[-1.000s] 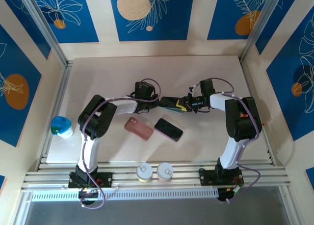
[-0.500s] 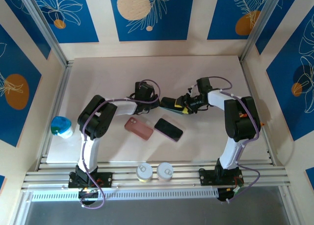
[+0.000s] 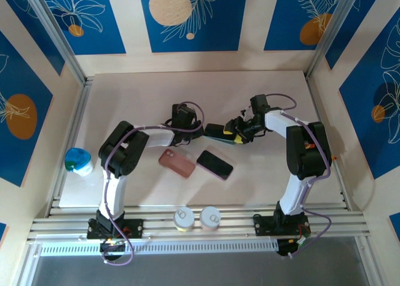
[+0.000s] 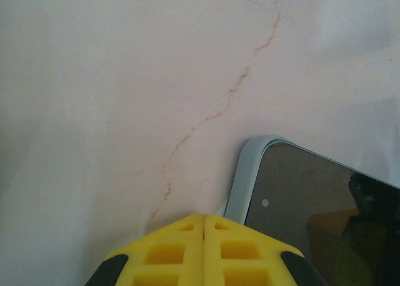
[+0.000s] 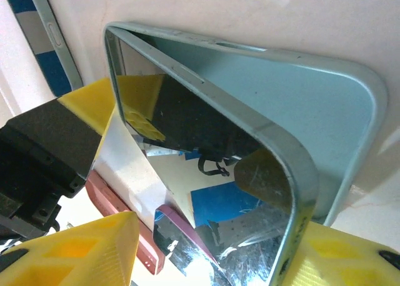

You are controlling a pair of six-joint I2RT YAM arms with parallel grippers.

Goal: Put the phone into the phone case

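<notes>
The left tool (image 4: 205, 236) is clenched on nothing, its yellow pads pressed flat together low over the counter (image 4: 125, 80), just beside the near corner of the pale blue phone case (image 4: 239, 173). If it is meant as a stop it is a narrow one, and a push from the other side could slide the case past it or spin it. Between the arms, the phone (image 5: 187, 130) appears only partly seated in the case, the end by the right tool raised off the blue floor, so uneven pressure could pop it out or jam it crooked. The right tool (image 5: 209, 251) stands released, jaws spread to either side of the phone's end, one pad close to the case rim. Closing there might pinch rim and phone together.
</notes>
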